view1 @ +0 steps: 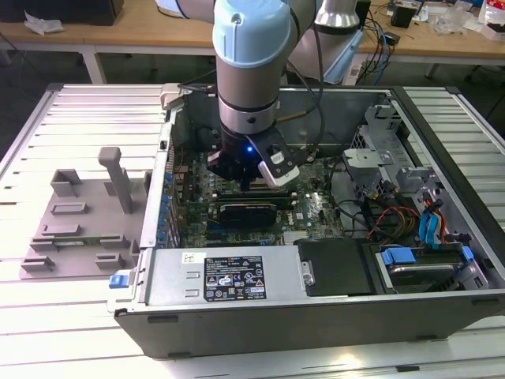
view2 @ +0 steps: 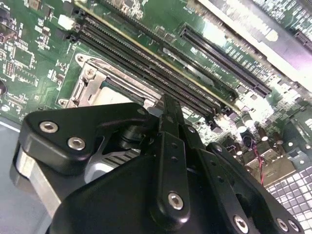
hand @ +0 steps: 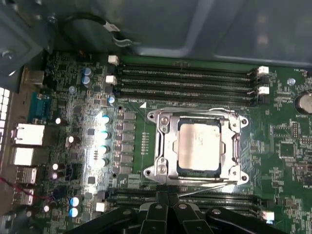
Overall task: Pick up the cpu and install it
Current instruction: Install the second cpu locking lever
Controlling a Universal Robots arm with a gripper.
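Observation:
The cpu [hand: 199, 146], a flat silver square, lies inside the metal-framed socket [hand: 163, 146] on the green motherboard. In the second wrist view a pale part of the cpu [view2: 111, 95] shows beyond the black gripper body. My gripper [hand: 165, 196] hangs just beside the socket's edge, over the memory slots, with its two fingers pressed together and nothing between them. In the exterior view the gripper [view1: 248, 183] reaches down into the open computer case over the board. In the second wrist view the gripper [view2: 168, 105] stands close above the board.
Long black memory slots [hand: 185, 80] run on both sides of the socket. A grey plastic tray [view1: 79, 221] sits outside the case on the exterior view's left. The power supply [view1: 229, 276], drive bays [view1: 418, 264] and cables [view1: 379, 213] fill the case's front and the exterior view's right.

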